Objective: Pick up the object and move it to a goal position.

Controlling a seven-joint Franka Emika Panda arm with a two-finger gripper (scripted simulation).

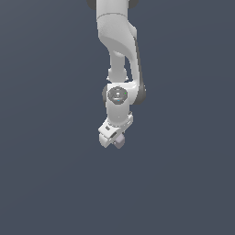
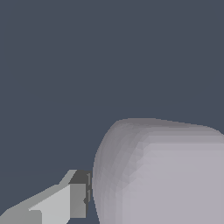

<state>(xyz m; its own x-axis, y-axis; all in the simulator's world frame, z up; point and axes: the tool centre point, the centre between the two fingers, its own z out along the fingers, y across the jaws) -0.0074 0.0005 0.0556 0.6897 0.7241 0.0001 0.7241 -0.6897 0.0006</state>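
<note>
In the exterior view there is one white robot arm (image 1: 120,50). It hangs down from the top in front of a plain dark blue-grey background. At its low end is one gripper (image 1: 115,140). One small grey-lavender block (image 1: 120,141) sits right at the tip of the gripper, partly hidden behind the white parts. The fingers look closed in around the block, holding it.

In the wrist view the one block (image 2: 162,175) is very big and fills much of the picture. It is pale and has rounded edges. One finger (image 2: 78,199) shows, with its grey pad pressed against the side of the block. The other finger cannot be seen here.
</note>
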